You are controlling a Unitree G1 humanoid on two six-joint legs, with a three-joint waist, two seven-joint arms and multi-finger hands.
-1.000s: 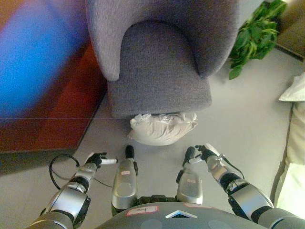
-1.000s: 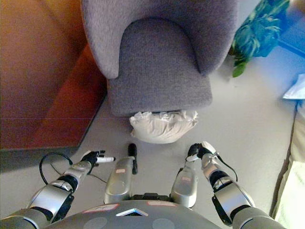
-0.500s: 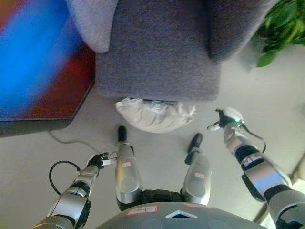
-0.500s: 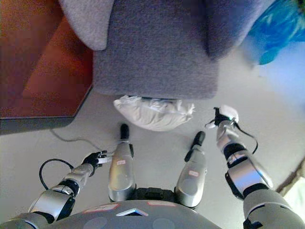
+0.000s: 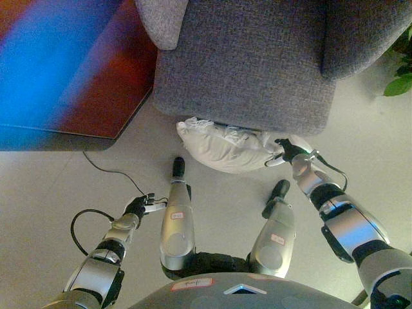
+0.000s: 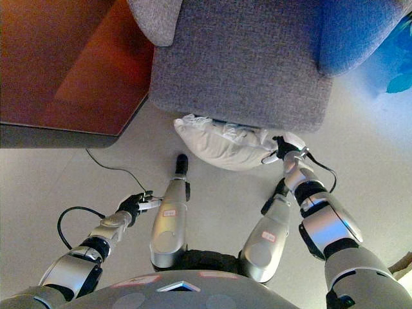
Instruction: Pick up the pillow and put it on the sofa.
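Note:
A cream pillow (image 5: 225, 147) lies on the floor against the front foot of the grey sofa chair (image 5: 251, 64). My right hand (image 5: 288, 150) is at the pillow's right end and touches it; I cannot tell whether its fingers grip the cloth. My left hand (image 5: 140, 206) hangs low at the left, well short of the pillow, with fingers spread open and empty. The same scene shows in the right eye view, with the pillow (image 6: 222, 145) and my right hand (image 6: 283, 148).
A dark reddish-brown cabinet (image 5: 109, 96) stands on the left next to the chair. A green plant (image 5: 399, 80) shows at the right edge. A thin black cord (image 5: 109, 172) runs across the pale floor by the cabinet.
The camera has tipped further down and shifted. My right hand has moved to the pillow's right end. My left hand has stayed low at the left.

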